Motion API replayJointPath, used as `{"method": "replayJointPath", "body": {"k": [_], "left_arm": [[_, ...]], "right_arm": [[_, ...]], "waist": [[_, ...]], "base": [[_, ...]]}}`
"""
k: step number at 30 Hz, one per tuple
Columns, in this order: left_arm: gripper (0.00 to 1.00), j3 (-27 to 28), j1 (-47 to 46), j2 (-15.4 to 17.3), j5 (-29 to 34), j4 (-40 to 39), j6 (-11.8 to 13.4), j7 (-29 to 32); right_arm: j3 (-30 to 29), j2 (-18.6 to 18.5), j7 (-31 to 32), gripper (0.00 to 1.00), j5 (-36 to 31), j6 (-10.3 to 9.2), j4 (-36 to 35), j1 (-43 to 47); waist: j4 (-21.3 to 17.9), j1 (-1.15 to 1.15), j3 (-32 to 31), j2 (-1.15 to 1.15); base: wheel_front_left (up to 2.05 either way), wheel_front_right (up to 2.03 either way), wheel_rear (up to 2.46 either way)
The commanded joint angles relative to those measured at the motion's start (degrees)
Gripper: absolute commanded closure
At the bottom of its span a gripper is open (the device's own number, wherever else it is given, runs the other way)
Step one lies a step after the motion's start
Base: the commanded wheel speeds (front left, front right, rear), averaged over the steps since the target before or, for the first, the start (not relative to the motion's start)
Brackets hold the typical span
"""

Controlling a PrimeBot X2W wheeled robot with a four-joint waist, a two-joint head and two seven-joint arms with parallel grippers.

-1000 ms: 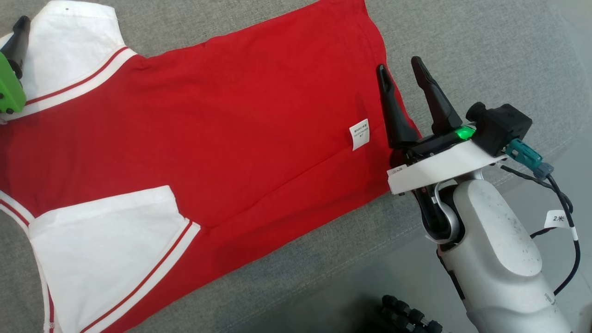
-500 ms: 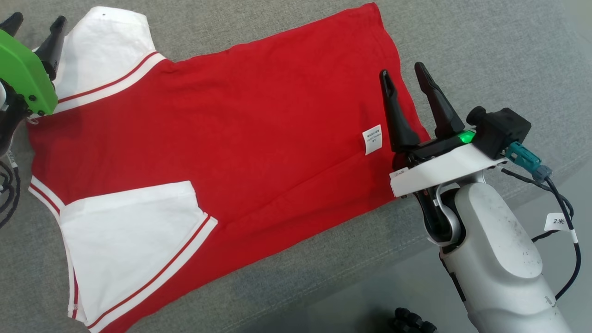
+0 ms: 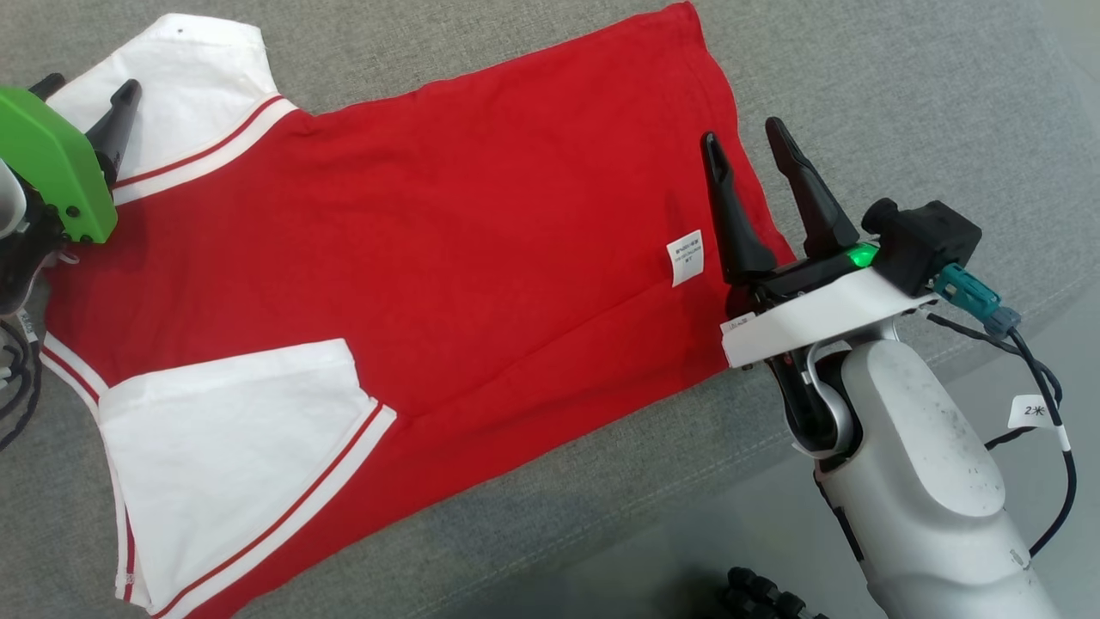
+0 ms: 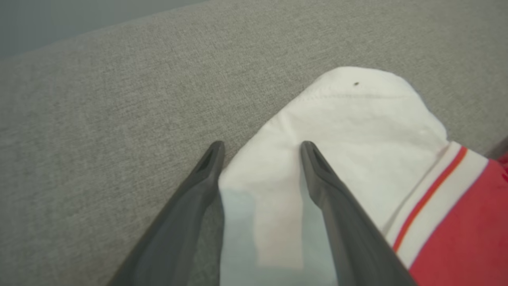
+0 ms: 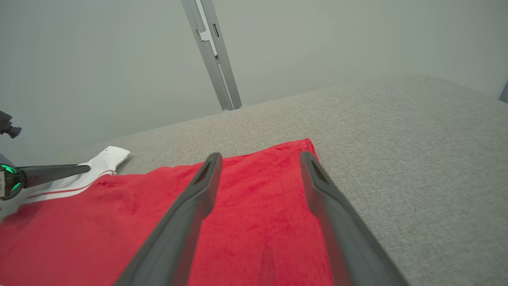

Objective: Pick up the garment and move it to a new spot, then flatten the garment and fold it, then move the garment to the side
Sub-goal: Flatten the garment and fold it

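The garment [image 3: 481,223], red with white sleeves trimmed in red stripes, lies spread flat on the grey upholstered surface [image 3: 902,86]. My left gripper [image 3: 86,88], under a green cover, is down and open at the far white sleeve [image 4: 357,131]. That sleeve's edge lies between the fingers of the left gripper [image 4: 260,145] in the left wrist view. My right gripper [image 3: 741,131] stands open at the garment's right hem, next to a small white label [image 3: 685,256]. In the right wrist view the right gripper [image 5: 260,155] points along the red hem [image 5: 246,222].
The surface's front edge runs diagonally at the lower right, with grey floor [image 3: 1057,344] beyond it. A black ribbed object [image 3: 765,597] sits at the bottom. A tagged cable [image 3: 1044,404] hangs off my right wrist. A metal post [image 5: 214,55] stands against the wall behind.
The garment sits a little further right in the picture than at first. My left gripper has come in at the far white sleeve. The right gripper holds its place at the hem.
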Motion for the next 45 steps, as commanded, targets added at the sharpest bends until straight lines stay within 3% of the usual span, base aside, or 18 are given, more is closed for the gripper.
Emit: {"method": "replayJointPath", "body": {"k": [1, 2, 3, 4, 5, 9, 23, 36, 43, 44, 45], "left_arm": [[0.00, -0.2, 0.3, 0.3, -0.2, 0.8, -0.1, -0.2], [0.00, -0.4, 0.1, 0.4, 0.0, 1.2, -0.1, -0.4], [0.28, -0.5, -0.2, 0.5, 0.2, 1.6, -0.1, -0.9], [0.68, -0.6, -0.3, 0.4, 0.1, 1.8, -0.1, -1.4], [1.00, -0.8, -0.5, 0.4, 0.2, 1.8, -0.1, -2.0], [1.00, -1.7, -1.2, 0.4, 0.1, 1.0, -0.1, -4.2], [1.00, -5.6, -3.3, -1.1, -0.1, -4.4, -0.1, -9.7], [1.00, -7.5, -4.2, -1.4, 0.2, -9.0, -0.1, -12.3], [1.00, -8.0, -4.9, -1.9, 0.4, -10.0, -0.1, -13.1], [1.00, -8.1, -5.0, -2.0, 0.4, -10.1, -0.1, -13.1], [1.00, -8.1, -5.0, -2.0, 0.4, -10.3, -0.1, -13.2]], "right_arm": [[0.2, -0.1, -0.2, 0.00, 0.0, -0.08, 0.2, -0.7], [0.4, -0.1, -0.2, 0.00, -0.2, -0.08, 0.3, -0.8], [0.5, -0.1, -0.2, 0.00, -0.4, -0.08, 0.6, -1.1], [0.6, -0.1, -0.2, 0.00, -0.8, -0.08, 1.0, -1.6], [0.5, -0.1, -0.2, 0.00, -1.0, -0.08, 1.6, -2.2], [-0.4, -0.1, -0.2, 0.00, -2.3, -0.08, 6.3, -5.4], [-5.1, -0.3, 3.6, 0.00, -6.2, -0.08, 34.3, -25.1], [-9.3, -1.1, 3.2, 0.00, -9.5, -0.08, 52.0, -35.9], [-11.6, -1.5, 1.9, 0.00, -11.0, -0.08, 56.7, -39.1], [-12.0, -1.7, 1.7, 0.07, -11.2, -0.08, 57.0, -39.4], [-12.4, -1.9, 1.7, 0.45, -11.6, -0.08, 57.3, -39.6]], "waist": [[-0.2, 0.00, 0.1, 0.00], [-0.3, 0.00, 0.2, 0.00], [-0.3, 0.00, 0.2, 0.00], [-0.3, 0.00, 0.2, 0.00], [-0.3, 0.00, 0.1, 0.00], [0.2, 0.00, -0.3, 0.00], [5.3, 0.00, 0.2, 0.00], [8.8, 0.00, 1.7, 0.00], [9.9, 0.00, 3.1, 0.00], [10.0, 0.00, 3.2, 0.00], [10.1, 0.00, 3.3, 0.00]], "base": [[0.00, 0.00, 0.00], [0.00, 0.00, 0.00], [0.00, 0.00, 0.00], [0.00, 0.00, 0.00], [0.00, 0.00, 0.00], [0.00, 0.00, 0.00], [0.00, 0.00, 0.00], [0.00, 0.00, 0.00], [0.00, 0.00, 0.00], [0.00, 0.00, 0.00], [0.00, 0.00, 0.00]]}}
